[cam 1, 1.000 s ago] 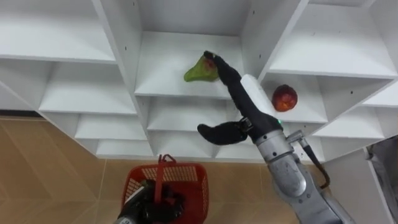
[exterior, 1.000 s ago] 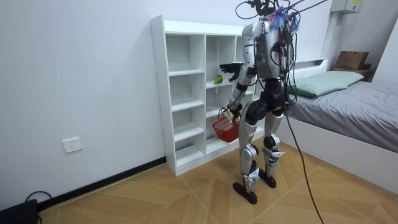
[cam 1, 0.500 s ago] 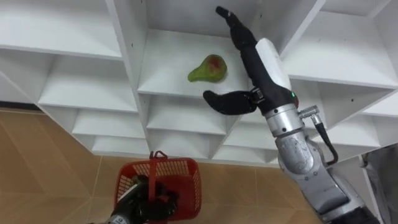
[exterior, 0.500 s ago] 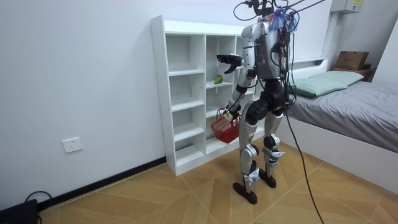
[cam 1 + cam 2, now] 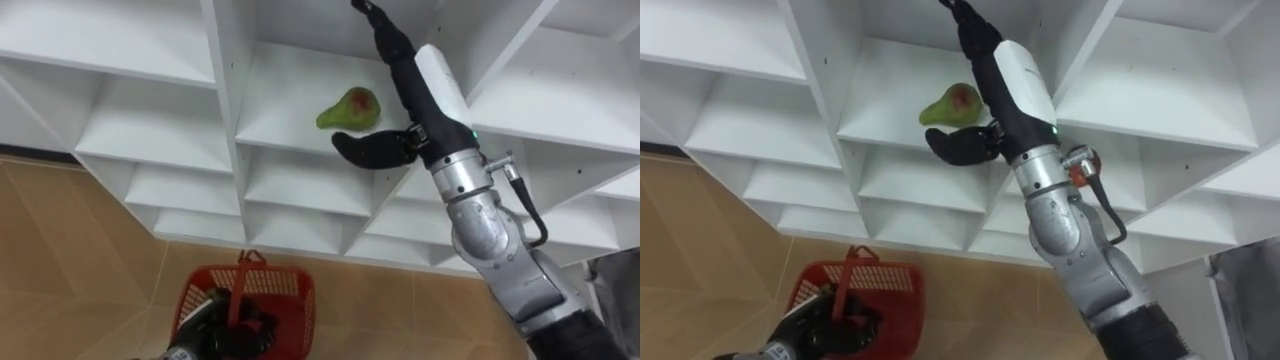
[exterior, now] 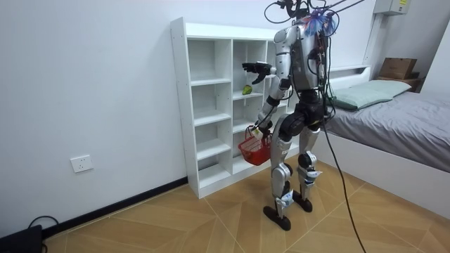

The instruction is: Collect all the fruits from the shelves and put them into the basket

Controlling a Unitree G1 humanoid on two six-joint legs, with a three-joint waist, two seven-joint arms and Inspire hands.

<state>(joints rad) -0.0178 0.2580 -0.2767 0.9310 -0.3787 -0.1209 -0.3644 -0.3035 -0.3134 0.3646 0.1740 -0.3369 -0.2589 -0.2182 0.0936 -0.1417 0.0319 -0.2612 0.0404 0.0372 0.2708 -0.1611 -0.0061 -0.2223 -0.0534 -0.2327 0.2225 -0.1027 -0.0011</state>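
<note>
Pear (image 5: 350,108) lies on shelf (image 5: 280,125); right hand (image 5: 400,70), fingers straight, just beside it; left hand (image 5: 215,328) fingers clamp basket (image 5: 285,292) handle.

Closet (image 5: 150,135): smooth, matt white board. Pear (image 5: 350,108), beside the right hand's (image 5: 403,78) matt black fingers (image 5: 386,40): smooth, faintly glossy skin. The hand's back is glossy white plastic. Basket (image 5: 290,298): red plastic mesh. Floor (image 5: 60,250): satin wood.

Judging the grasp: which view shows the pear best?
Left eye view: the pear lies whole on its shelf beside the right robot hand. The right eye view shows it against the arm; the room view, a green speck.
</note>
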